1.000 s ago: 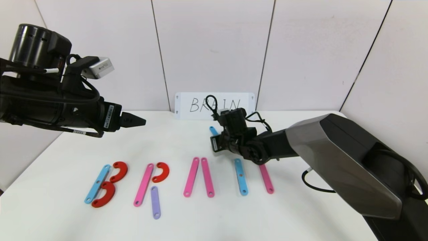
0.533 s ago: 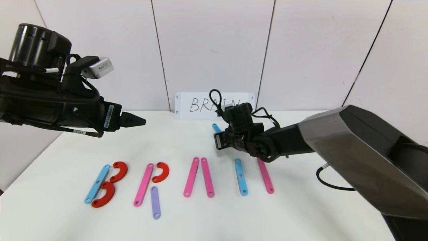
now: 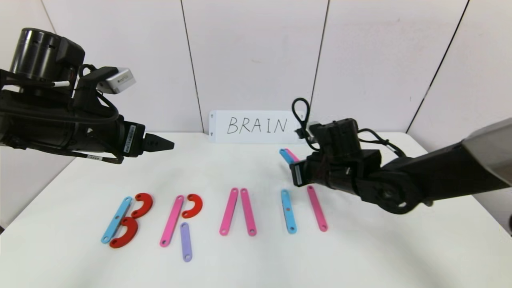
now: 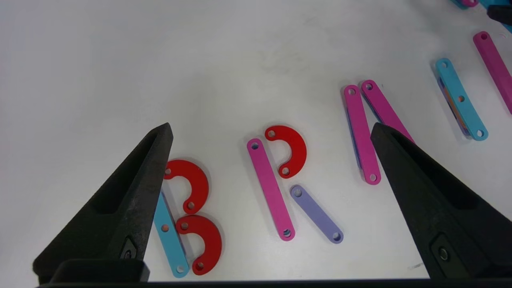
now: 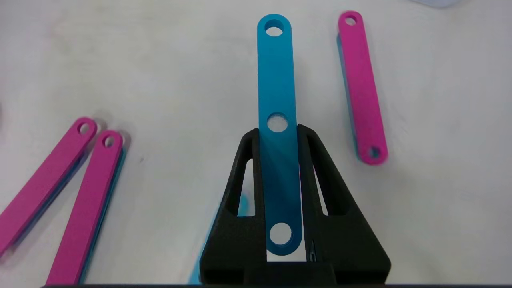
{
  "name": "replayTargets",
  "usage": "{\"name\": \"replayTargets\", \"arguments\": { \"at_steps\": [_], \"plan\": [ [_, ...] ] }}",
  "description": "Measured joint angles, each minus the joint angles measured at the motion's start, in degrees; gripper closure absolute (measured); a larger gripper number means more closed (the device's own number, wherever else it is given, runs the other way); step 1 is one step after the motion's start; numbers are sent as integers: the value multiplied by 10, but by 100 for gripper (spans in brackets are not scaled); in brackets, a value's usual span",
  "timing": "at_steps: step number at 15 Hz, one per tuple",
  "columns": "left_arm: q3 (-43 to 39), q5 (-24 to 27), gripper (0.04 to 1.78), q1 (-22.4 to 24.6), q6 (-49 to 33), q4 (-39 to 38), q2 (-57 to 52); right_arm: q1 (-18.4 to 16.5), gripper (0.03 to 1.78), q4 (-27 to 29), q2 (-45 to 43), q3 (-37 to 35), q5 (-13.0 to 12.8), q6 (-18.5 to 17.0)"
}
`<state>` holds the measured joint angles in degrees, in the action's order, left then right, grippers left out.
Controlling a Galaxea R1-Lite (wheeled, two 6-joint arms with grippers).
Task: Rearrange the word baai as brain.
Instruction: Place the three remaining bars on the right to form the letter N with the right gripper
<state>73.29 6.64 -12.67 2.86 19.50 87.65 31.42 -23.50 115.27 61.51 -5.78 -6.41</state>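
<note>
The right pincer (image 3: 289, 160) has swung rightward, clamping a blue strip (image 5: 277, 120); left pincer (image 4: 272, 200) gapes idle.

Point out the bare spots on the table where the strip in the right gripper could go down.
The right gripper is shut on a blue strip. Bare patches: between the lying blue strip and the rightmost pink strip, and the table right of it. The B and R are crowded.

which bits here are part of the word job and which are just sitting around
Job: blue strip held in right hand; B, R, pink A pair, blue I, pink strip.

Lying about: BRAIN card, open left hand.
</note>
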Motion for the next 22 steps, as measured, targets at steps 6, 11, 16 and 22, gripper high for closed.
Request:
{"name": "replayTargets", "arguments": {
  "at_steps": [6,11,16,22],
  "plan": [
    [-1,3,9,0,0,0,-2,-61,153,-74,-94,-183,35,4],
    [-1,2,9,0,0,0,-2,-76,153,-123,-102,-247,59,7],
    [-1,2,9,0,0,0,-1,-92,153,-149,-89,-287,75,14],
    [-1,2,9,0,0,0,-1,-108,153,-221,-52,-323,89,45]
  ]
}}
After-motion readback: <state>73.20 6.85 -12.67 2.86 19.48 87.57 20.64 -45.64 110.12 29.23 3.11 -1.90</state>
